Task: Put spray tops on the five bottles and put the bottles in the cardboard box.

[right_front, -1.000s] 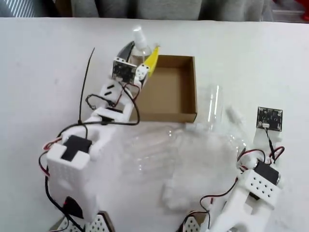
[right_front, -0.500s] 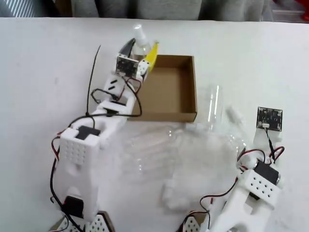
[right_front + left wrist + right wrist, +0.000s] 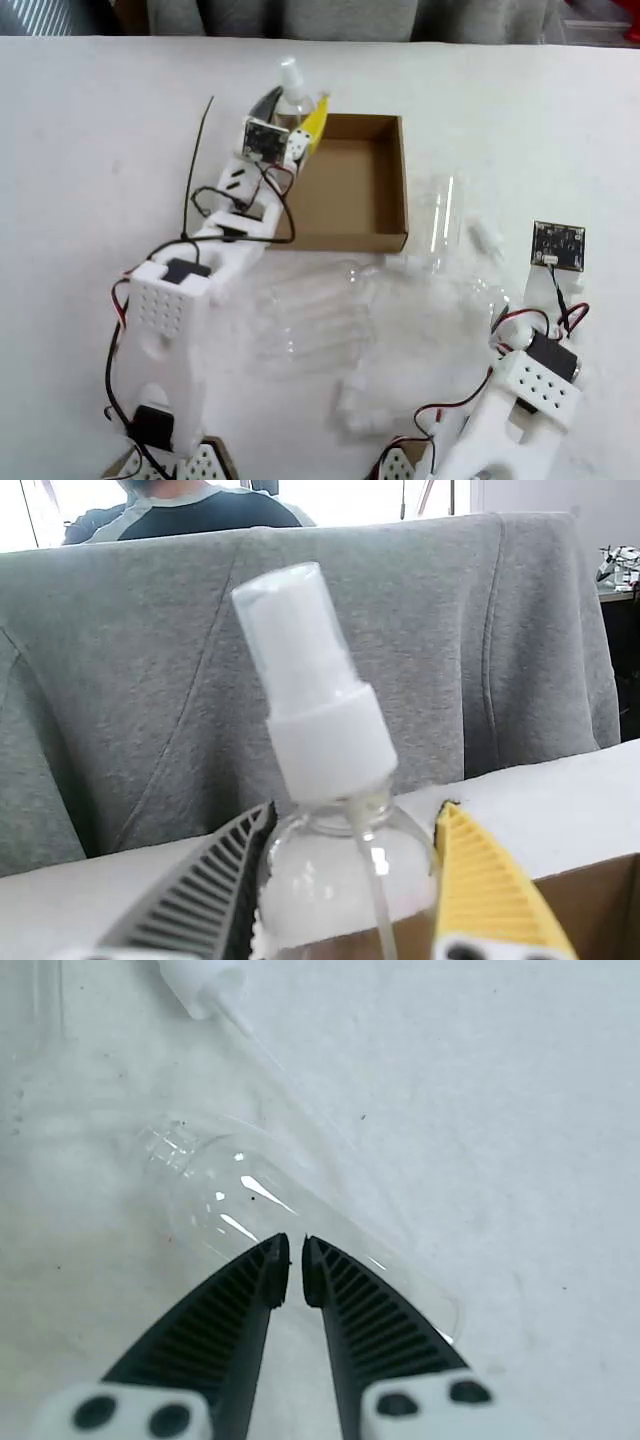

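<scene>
Two pincers — the left pincer (image 3: pixel 355 820) clamps a spray-topped bottle (image 3: pixel 330 890), carried slightly farther to the far-left corner of the cardboard box (image 3: pixel 402 180), so lowering it in looks next; the right pincer (image 3: pixel 294 1252), all but closed, holds nothing.

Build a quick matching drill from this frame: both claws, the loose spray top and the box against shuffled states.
Things:
1. left claw
2. right claw
3. spray top
4. box

States:
A. lying loose on the table
B. shut on the capped bottle
C. shut, above a lying bottle
D. brown, open side up

Pairs: 1-B, 2-C, 3-A, 4-D
</scene>
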Controlling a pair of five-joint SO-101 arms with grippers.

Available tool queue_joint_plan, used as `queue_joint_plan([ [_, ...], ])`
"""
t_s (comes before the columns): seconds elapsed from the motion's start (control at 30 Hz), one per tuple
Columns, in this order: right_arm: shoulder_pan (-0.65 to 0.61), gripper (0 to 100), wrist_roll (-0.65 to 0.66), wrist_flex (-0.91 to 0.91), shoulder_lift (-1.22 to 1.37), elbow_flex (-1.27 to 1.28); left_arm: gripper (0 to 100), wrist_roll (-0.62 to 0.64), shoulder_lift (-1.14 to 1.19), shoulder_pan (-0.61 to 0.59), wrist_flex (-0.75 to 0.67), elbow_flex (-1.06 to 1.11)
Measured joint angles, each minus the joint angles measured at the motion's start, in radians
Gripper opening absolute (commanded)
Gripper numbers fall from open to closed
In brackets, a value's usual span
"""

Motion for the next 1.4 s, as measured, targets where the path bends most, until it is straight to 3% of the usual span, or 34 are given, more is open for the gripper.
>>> queue_joint_plan([
  [0.87, 0.000, 1.7, 0.000, 0.000, 0.000, 0.000, 3, 0.003, 0.135, 0.000, 0.000, -0.140],
  [1.13, 0.000, 1.7, 0.000, 0.000, 0.000, 0.000, 27, 0.003, 0.132, 0.000, 0.069, -0.153],
  [1.4, -0.002, 1.7, 0.055, 0.000, 0.000, 0.002, 31, 0.000, 0.104, -0.005, 0.233, -0.166],
])
